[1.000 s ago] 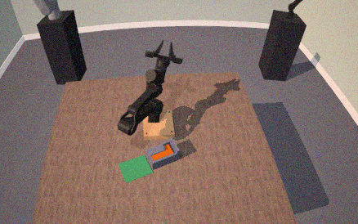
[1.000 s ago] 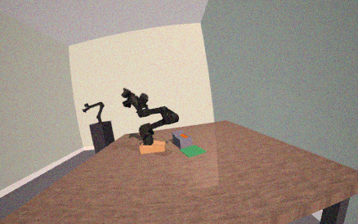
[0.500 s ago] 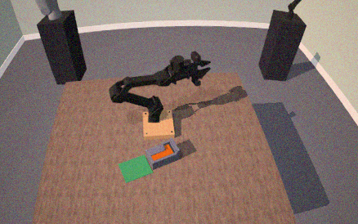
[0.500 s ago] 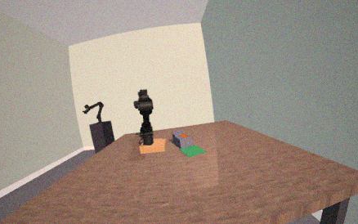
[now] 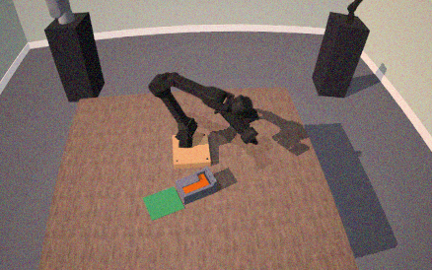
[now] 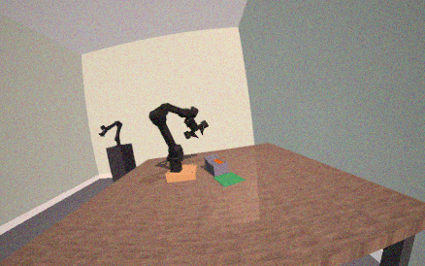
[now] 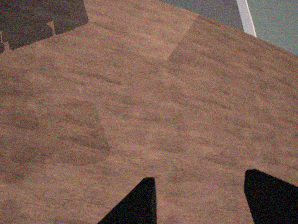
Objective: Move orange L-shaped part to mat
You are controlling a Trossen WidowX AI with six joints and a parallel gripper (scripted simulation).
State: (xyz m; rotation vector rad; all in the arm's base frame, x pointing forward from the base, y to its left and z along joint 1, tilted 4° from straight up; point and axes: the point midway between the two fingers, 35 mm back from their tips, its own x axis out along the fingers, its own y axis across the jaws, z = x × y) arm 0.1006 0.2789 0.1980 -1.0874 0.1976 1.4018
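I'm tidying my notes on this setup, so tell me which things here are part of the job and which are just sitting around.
Part of the job:
- orange L-shaped part, lying in its pocket
- grey tray
- green mat beside the tray
- gripper, partly closed, holding nothing, off to one side of the tray

Just around:
- tan base block under the arm
- two black pedestals
- wooden table
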